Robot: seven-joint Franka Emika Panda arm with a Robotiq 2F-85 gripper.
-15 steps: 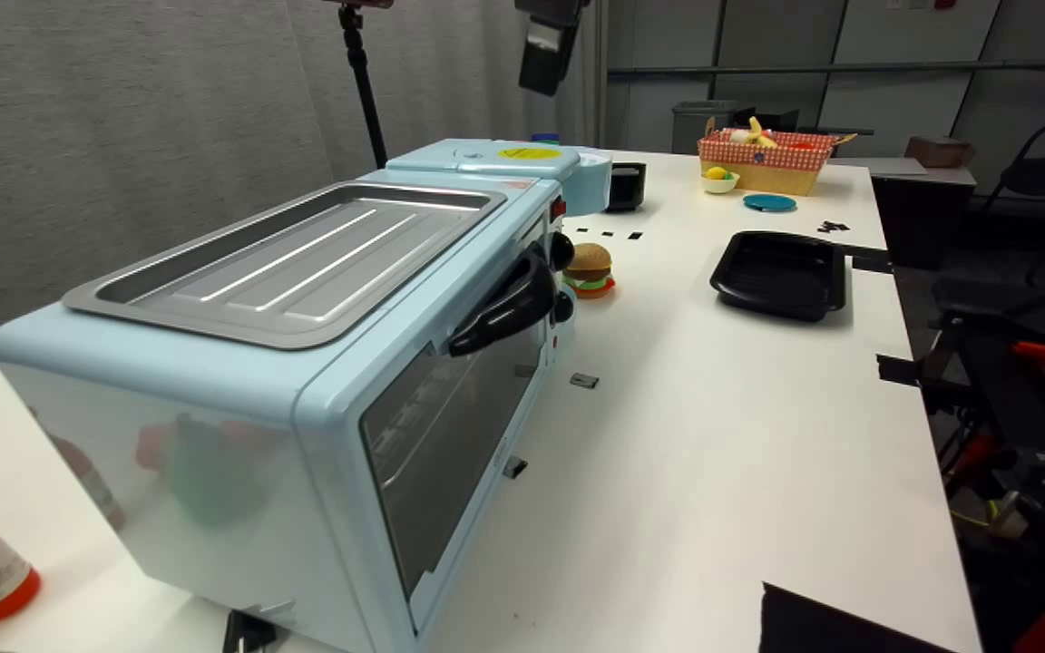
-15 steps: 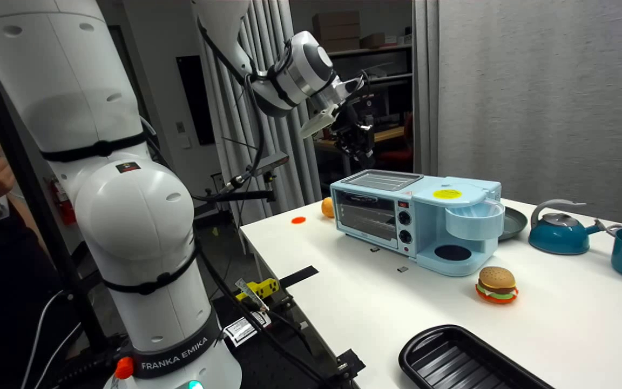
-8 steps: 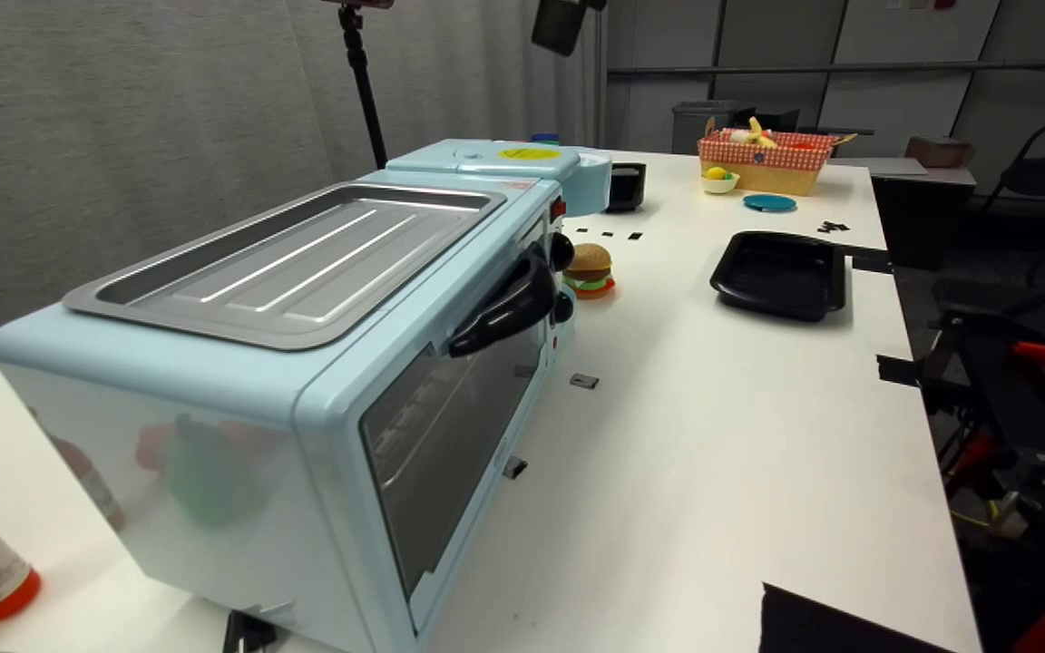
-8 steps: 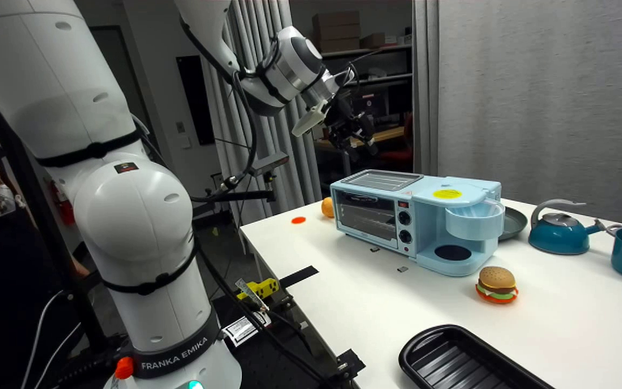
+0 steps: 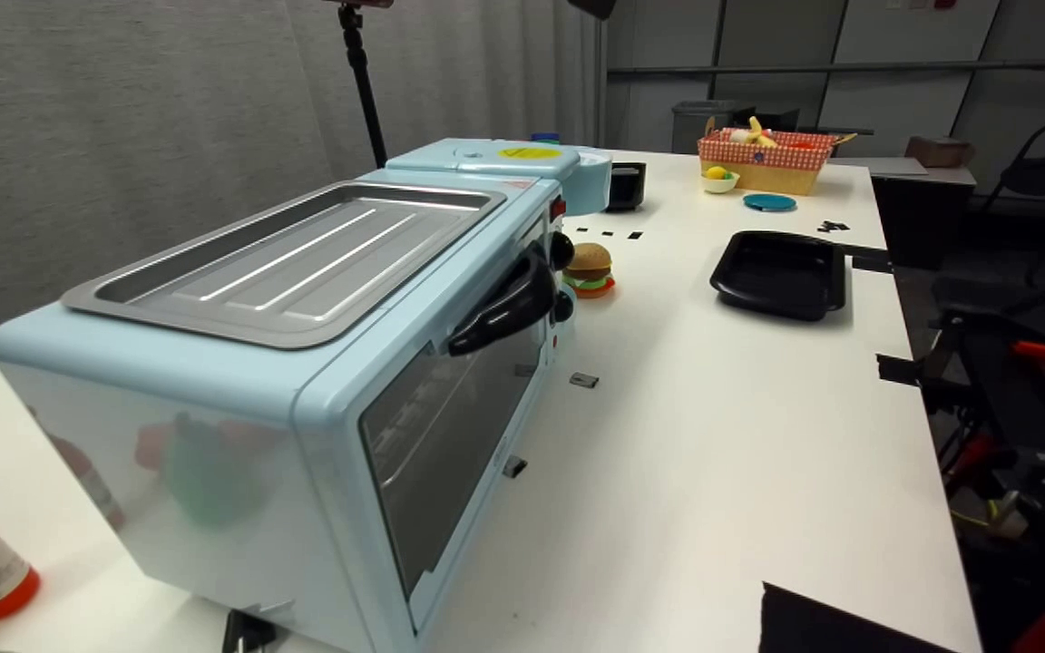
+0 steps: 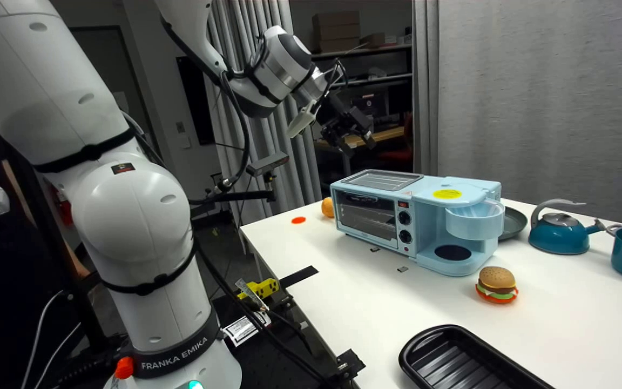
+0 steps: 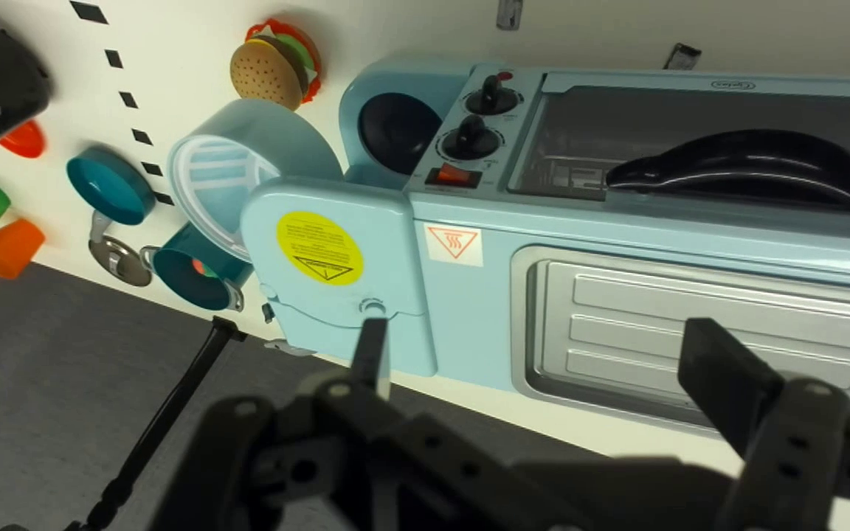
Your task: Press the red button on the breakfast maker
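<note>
The pincer [image 7: 543, 350] is released, its two fingers [image 7: 727, 383] spread wide with nothing between them, and is held well above the counter [image 6: 343, 286]. The breakfast maker [image 6: 423, 224] is set along the long edge nearest the grey curtain [image 6: 543, 108], its front turned toward the opposite long edge and its oven end toward a short edge. On that front the red button [image 7: 452, 175] is seen just beneath the top rim, above two black knobs [image 7: 471, 133].

A retreat is judged to be the step in hand, with no contact being made. For a clean press, the fingers would best be brought together into one blunt tip, lowered in front of the breakfast maker, and aimed squarely at the red button, with the knobs and curved black handle [image 7: 757, 151] avoided. A short, level push is advised: under too much force the breakfast maker might be slid toward the curtain-side edge.

The shell [image 5: 241, 544] is smooth, glossy and rounded at its corners; the griddle tray [image 5: 291, 263], apparently metal, is pressed into ridges, and the door [image 6: 367, 219] is fitted with dark glass. By its look, the red button is a hard plastic rocker.
</note>
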